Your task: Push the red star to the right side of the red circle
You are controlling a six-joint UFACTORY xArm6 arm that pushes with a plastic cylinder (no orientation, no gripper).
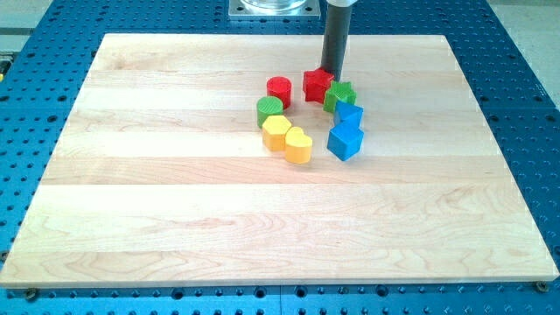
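Red star [317, 85] sits near the top middle of the wooden board [175, 227], just right of the red circle [279, 90] with a small gap between them. My tip [332, 72], a bare rod with nothing to open or close, touches the star's upper right edge. A green star [339, 95] touches its right side; two blue blocks [346, 129], a green cylinder [269, 110] and two yellow blocks [288, 139] cluster below.

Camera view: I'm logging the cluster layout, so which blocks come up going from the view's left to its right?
Green circle → yellow hexagon → red circle → yellow heart → red star, my tip at its top right edge → green star → blue blocks.
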